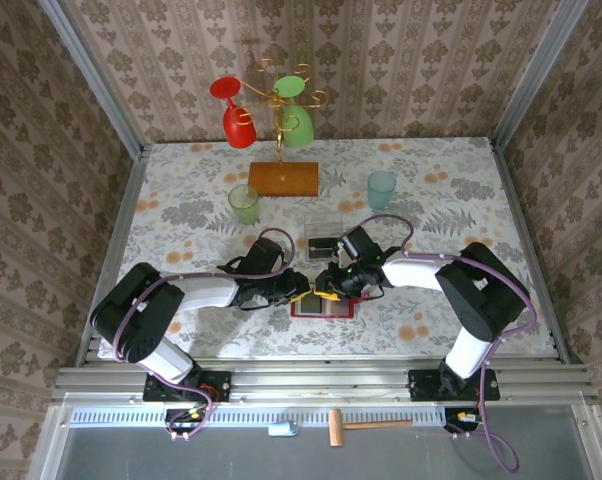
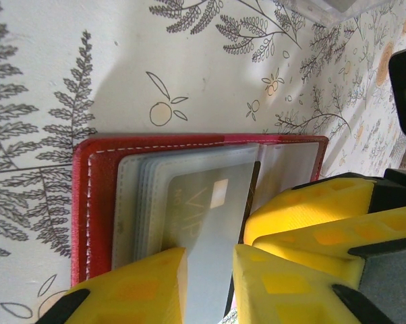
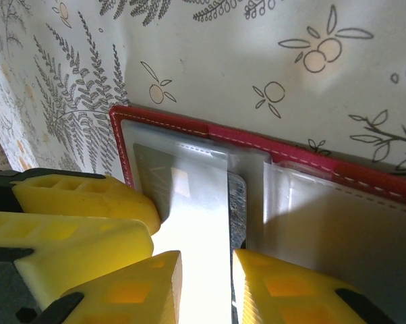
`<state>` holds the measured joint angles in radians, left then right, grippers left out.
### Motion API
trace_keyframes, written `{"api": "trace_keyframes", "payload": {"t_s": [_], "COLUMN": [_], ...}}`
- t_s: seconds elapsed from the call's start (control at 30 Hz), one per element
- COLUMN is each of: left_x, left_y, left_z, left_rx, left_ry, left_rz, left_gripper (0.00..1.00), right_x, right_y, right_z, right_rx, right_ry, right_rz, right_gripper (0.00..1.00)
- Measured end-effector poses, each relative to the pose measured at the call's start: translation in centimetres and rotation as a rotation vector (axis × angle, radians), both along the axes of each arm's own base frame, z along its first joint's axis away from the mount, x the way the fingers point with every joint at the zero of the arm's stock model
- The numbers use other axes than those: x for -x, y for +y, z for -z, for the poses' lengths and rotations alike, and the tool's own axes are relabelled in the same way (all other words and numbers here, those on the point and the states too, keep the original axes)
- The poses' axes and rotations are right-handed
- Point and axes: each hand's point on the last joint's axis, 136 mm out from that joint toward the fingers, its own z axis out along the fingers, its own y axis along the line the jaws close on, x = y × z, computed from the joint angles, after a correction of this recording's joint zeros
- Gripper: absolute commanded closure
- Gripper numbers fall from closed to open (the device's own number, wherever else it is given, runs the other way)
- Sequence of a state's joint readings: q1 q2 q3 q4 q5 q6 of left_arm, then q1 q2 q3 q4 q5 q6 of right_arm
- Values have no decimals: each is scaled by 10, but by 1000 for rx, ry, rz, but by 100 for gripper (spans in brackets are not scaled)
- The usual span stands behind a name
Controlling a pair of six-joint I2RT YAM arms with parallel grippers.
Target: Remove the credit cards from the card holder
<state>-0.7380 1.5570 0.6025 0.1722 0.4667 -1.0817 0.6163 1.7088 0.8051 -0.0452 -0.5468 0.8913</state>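
Observation:
The red card holder [image 1: 321, 306] lies open on the flowered table between both arms, its clear sleeves [image 2: 132, 202] facing up. A pale credit card [image 2: 203, 196] marked VIP with a chip sits in a sleeve. My left gripper [image 2: 208, 283] comes in from the left [image 1: 303, 292], jaws a little apart, the sleeve leaf lying across the gap. My right gripper [image 3: 206, 283] meets it from the right [image 1: 328, 284], jaws likewise a little apart over a bright sleeve leaf [image 3: 196, 223]. A dark credit card [image 3: 237, 202] peeks out beside it. The holder's red rim [image 3: 162, 125] frames the sleeves.
A clear plastic box [image 1: 324, 225] stands just behind the grippers. Further back are a green cup [image 1: 244, 203], a teal cup [image 1: 381, 188] and a wooden-based stand [image 1: 283, 178] hung with a red and a green glass. Patterned walls close in three sides.

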Motion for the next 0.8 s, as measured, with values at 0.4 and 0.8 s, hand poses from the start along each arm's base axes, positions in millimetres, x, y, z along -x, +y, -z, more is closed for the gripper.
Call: {"api": "trace_keyframes", "payload": {"t_s": [0.4, 0.8], "left_x": [0, 0], "left_y": [0, 0], "left_z": [0, 0], "left_rx": [-1, -2], "left_ry": [-1, -1], "left_rz": [-1, -2], "left_gripper": [75, 75], "right_x": [0, -1], "right_y": [-5, -9], "right_z": [1, 1], "right_rx": [37, 72], "right_ry": [-10, -19], "right_rz": [-5, -16], "right_gripper": [74, 74]}}
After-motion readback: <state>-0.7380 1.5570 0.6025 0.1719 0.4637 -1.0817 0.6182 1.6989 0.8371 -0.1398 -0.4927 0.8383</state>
